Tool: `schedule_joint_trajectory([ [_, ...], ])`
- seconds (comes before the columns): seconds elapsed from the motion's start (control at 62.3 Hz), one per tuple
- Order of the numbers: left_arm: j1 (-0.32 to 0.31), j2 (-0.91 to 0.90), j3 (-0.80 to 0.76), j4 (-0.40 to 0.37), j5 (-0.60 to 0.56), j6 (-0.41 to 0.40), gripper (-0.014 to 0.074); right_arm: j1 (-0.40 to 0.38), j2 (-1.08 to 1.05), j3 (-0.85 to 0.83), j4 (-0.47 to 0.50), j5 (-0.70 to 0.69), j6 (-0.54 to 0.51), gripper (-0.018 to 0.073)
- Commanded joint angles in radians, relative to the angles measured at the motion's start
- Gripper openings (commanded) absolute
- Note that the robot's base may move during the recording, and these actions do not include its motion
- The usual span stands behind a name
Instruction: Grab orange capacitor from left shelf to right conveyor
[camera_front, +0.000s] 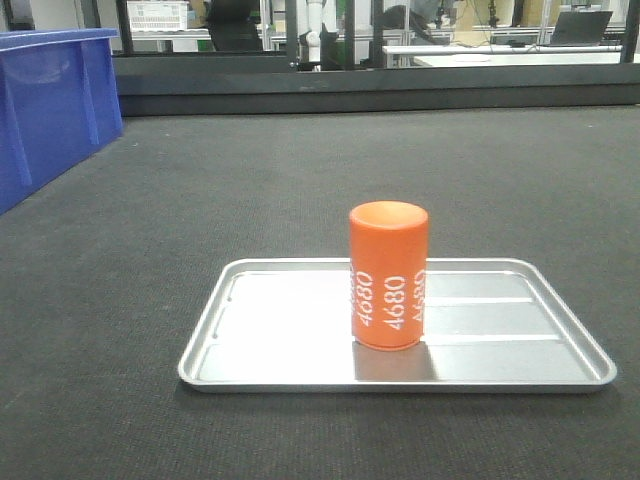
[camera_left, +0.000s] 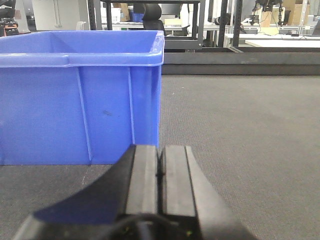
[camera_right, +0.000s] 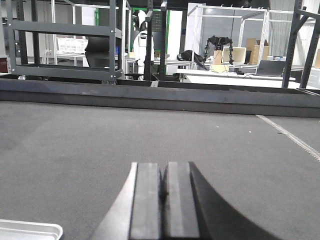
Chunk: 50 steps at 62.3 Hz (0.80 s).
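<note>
Both grippers, left (camera_left: 159, 172) and right (camera_right: 163, 185), are sitting closed and empty (orange capacitor (camera_front: 389, 276) already standing on its tray (camera_front: 290, 345)), so they're needing only to stay clear.

The orange capacitor (camera_front: 389, 276) is stood upright on a flat tray (camera_front: 280, 340), slightly right of the tray's middle. The tray is laid on the right conveyor (camera_front: 300, 180), toward the near edge. A bin (camera_front: 50, 100) is placed on the belt at the far left, well apart from the tray. Racks and desks are seen behind the belt.
</note>
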<state>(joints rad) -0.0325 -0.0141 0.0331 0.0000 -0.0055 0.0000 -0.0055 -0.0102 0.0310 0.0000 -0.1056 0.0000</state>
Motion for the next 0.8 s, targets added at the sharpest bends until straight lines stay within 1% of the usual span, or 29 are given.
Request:
schedule_joint_trajectory([
  [0.0,-0.008,0.01,-0.008,-0.005,-0.085,0.0,-0.0105,-0.005,-0.019,0.002,0.005,-0.097,-0.012,0.0056],
  [0.787,-0.008,0.01,-0.008,-0.005,-0.085,0.0,-0.0105,-0.005,-0.019,0.002,0.005,-0.096,-0.012,0.0056],
])
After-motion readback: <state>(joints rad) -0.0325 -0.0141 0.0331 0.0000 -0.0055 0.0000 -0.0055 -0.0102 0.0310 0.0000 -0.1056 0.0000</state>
